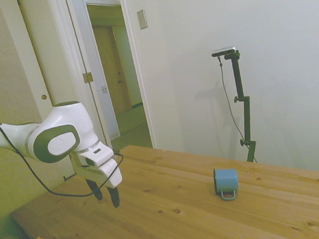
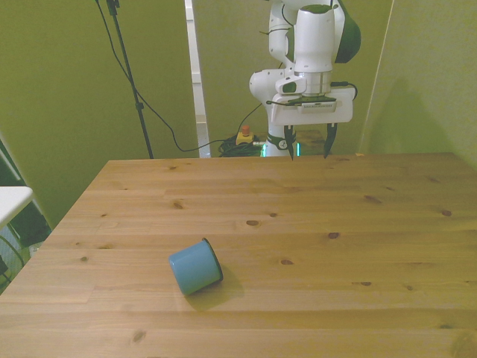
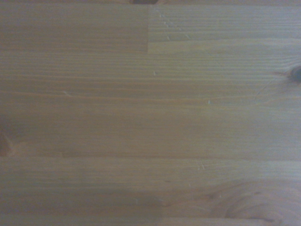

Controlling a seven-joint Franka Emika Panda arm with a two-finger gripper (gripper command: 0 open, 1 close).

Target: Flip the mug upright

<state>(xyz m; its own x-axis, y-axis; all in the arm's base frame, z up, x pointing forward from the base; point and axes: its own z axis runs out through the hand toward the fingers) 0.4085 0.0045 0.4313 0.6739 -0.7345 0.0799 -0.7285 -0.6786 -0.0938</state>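
The mug lies on its side on the table, nearest the front camera and toward the front view's left. Its blue side wall faces that camera and its mouth points to the front view's right. In the side view the mug shows its loop handle low, at the tabletop, on the side facing that camera.

Beyond the mug is a broad stretch of bare pine boards with dark knots. The wrist view shows only wood grain, slightly soft in focus.

Farther back, well apart from the mug, the gripper hangs above the table's far edge. Its two dark fingers point straight down and stand wide apart, holding nothing. In the side view the gripper hovers a hand's breadth above the table, near that same edge. The white wrist above it is upright, and the forearm behind it runs roughly level. A black cable loops beneath the forearm to the hand.
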